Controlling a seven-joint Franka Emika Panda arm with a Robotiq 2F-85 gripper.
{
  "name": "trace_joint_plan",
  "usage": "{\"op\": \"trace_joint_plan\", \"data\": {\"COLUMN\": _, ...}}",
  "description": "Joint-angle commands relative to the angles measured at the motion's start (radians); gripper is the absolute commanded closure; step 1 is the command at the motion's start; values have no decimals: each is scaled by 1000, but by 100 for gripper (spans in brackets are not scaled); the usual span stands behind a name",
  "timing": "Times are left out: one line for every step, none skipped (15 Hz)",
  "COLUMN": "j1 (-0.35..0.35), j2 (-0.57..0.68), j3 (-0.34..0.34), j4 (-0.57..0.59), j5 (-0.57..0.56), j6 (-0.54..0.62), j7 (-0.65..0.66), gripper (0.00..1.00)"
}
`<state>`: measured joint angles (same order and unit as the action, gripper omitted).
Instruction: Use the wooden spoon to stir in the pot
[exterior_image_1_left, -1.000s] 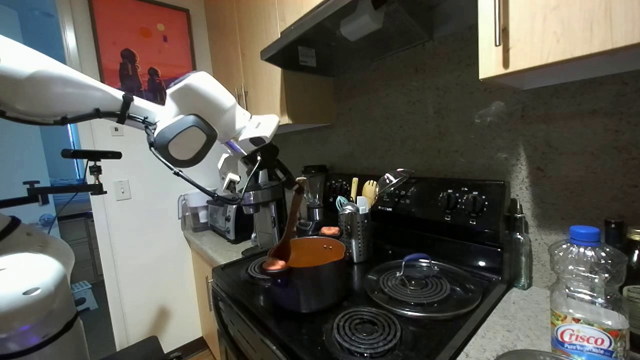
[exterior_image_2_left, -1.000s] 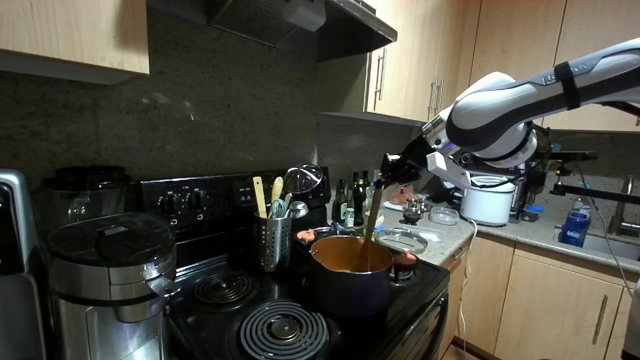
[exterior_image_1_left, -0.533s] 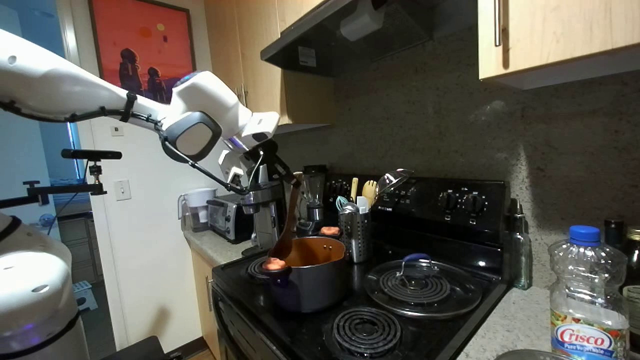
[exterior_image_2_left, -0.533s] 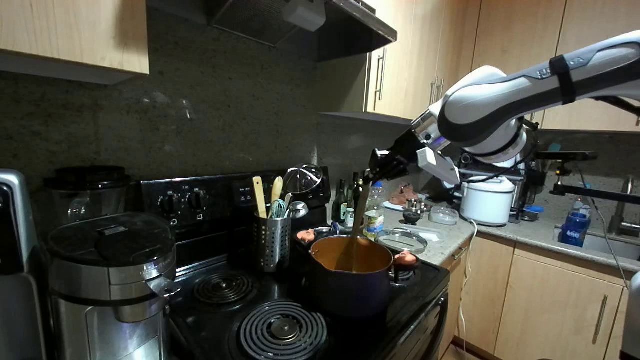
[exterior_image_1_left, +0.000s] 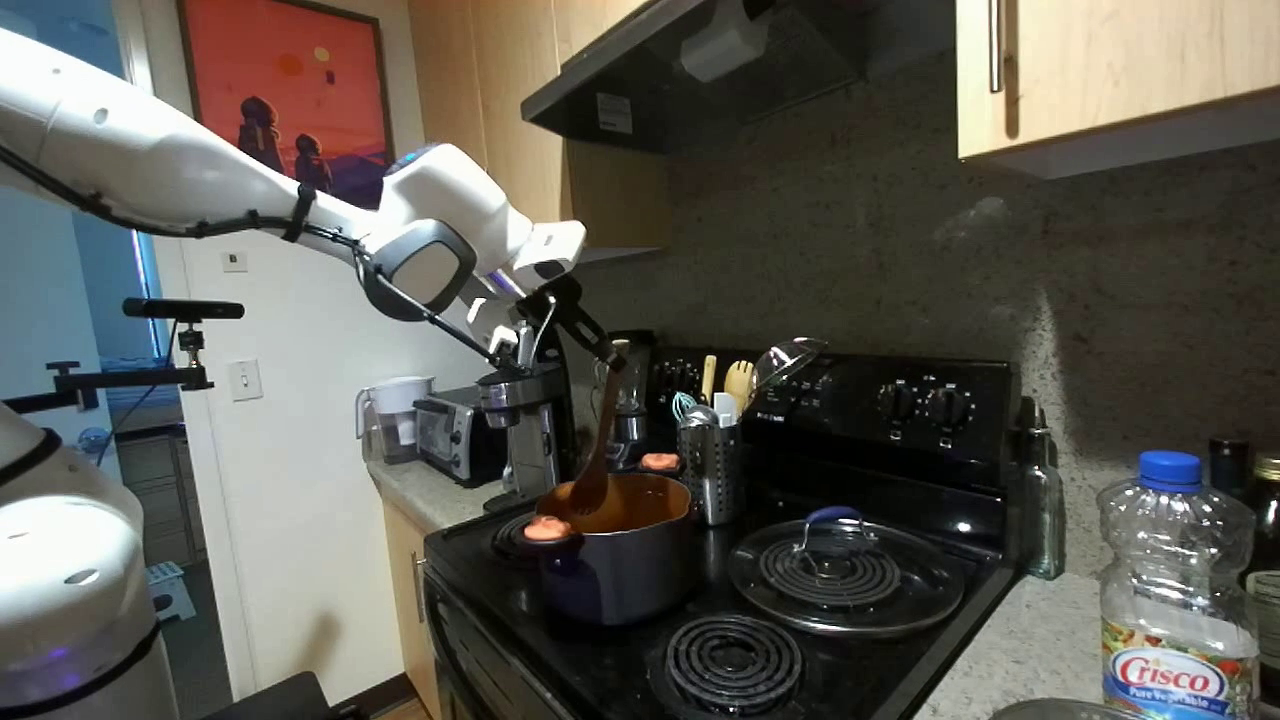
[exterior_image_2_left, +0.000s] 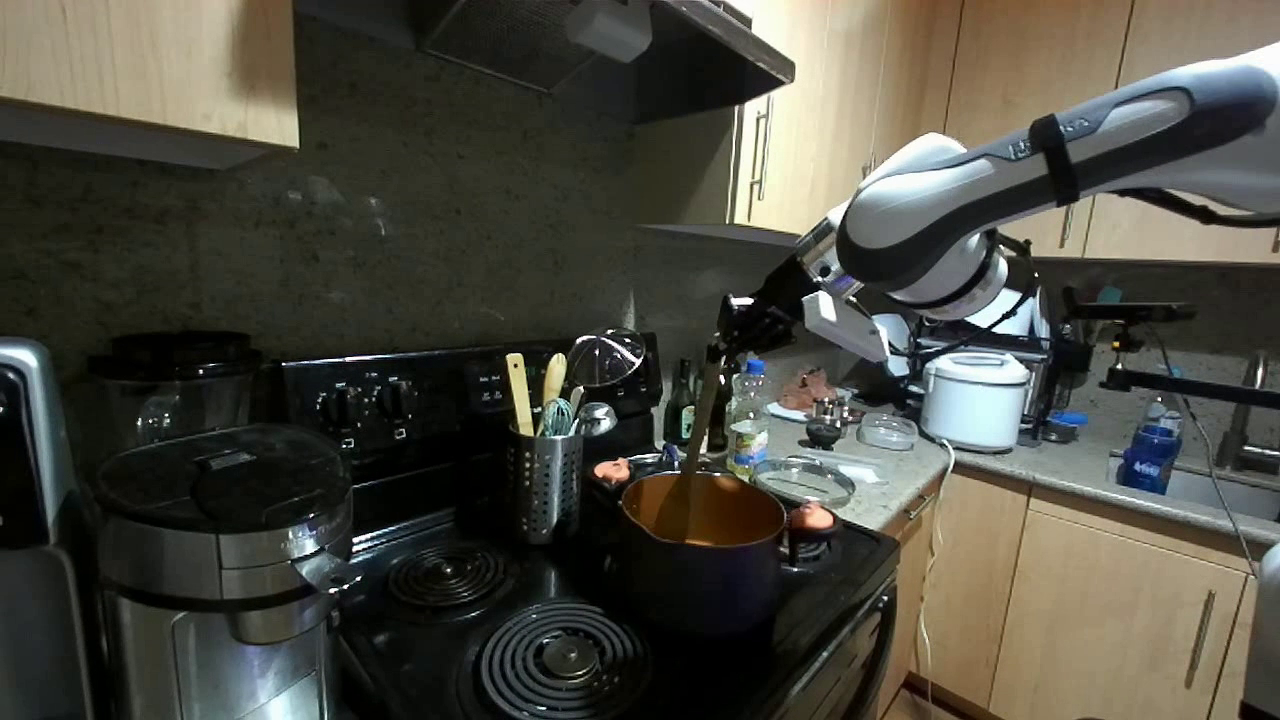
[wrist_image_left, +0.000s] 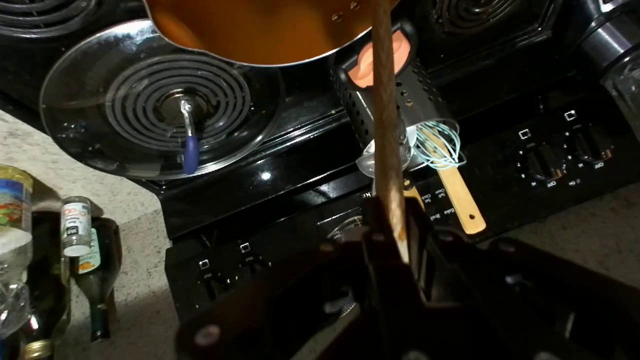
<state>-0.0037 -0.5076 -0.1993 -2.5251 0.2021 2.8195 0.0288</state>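
The dark pot (exterior_image_1_left: 620, 575) with an orange-brown inside stands on the stove; it also shows in another exterior view (exterior_image_2_left: 700, 590). Its orange inner wall (wrist_image_left: 270, 40) is at the top of the wrist view. My gripper (exterior_image_1_left: 612, 358) is shut on the top end of the wooden spoon (exterior_image_1_left: 604, 420) and is above the pot. In the wrist view the gripper (wrist_image_left: 397, 220) has the handle (wrist_image_left: 386, 110) between its fingertips. The spoon is tilted, its bowl (exterior_image_1_left: 590, 490) inside the pot; whether it touches the bottom is hidden.
A metal utensil holder (exterior_image_1_left: 712, 480) stands behind the pot, near the back panel. A glass lid with a blue handle (exterior_image_1_left: 838, 516) lies on a burner. A coil burner (exterior_image_1_left: 735, 655) is beside the pot. The range hood (exterior_image_1_left: 610, 100) hangs above. Pink-orange grips (exterior_image_2_left: 812, 517) sit on the pot handles.
My gripper and the held spoon have moved toward the stove's back panel and utensil holder. The spoon's bowl has shifted across the pot from the front rim. The pot appears still.
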Motion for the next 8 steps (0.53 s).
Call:
{"op": "trace_joint_plan", "data": {"j1": -18, "j2": 103, "j3": 15, "j4": 80, "j5": 10, "j6": 5, "j7": 21, "gripper": 94}}
{"op": "trace_joint_plan", "data": {"j1": -21, "j2": 124, "j3": 16, "j4": 96, "j5": 10, "j6": 1, "j7": 25, "gripper": 94}}
{"op": "trace_joint_plan", "data": {"j1": -23, "j2": 144, "j3": 14, "j4": 111, "j5": 12, "j6": 0, "j7": 28, "gripper": 94}}
{"op": "trace_joint_plan", "data": {"j1": -28, "j2": 165, "j3": 15, "j4": 126, "j5": 12, "j6": -2, "j7": 35, "gripper": 94}}
{"op": "trace_joint_plan", "data": {"j1": -33, "j2": 186, "j3": 15, "j4": 142, "j5": 12, "j6": -4, "j7": 41, "gripper": 94}}
{"op": "trace_joint_plan", "data": {"j1": -39, "j2": 204, "j3": 14, "j4": 157, "j5": 12, "j6": -6, "j7": 44, "gripper": 94}}
{"op": "trace_joint_plan", "data": {"j1": -45, "j2": 221, "j3": 13, "j4": 172, "j5": 14, "j6": -8, "j7": 47, "gripper": 94}}
{"op": "trace_joint_plan", "data": {"j1": -51, "j2": 237, "j3": 12, "j4": 187, "j5": 15, "j6": -10, "j7": 49, "gripper": 94}}
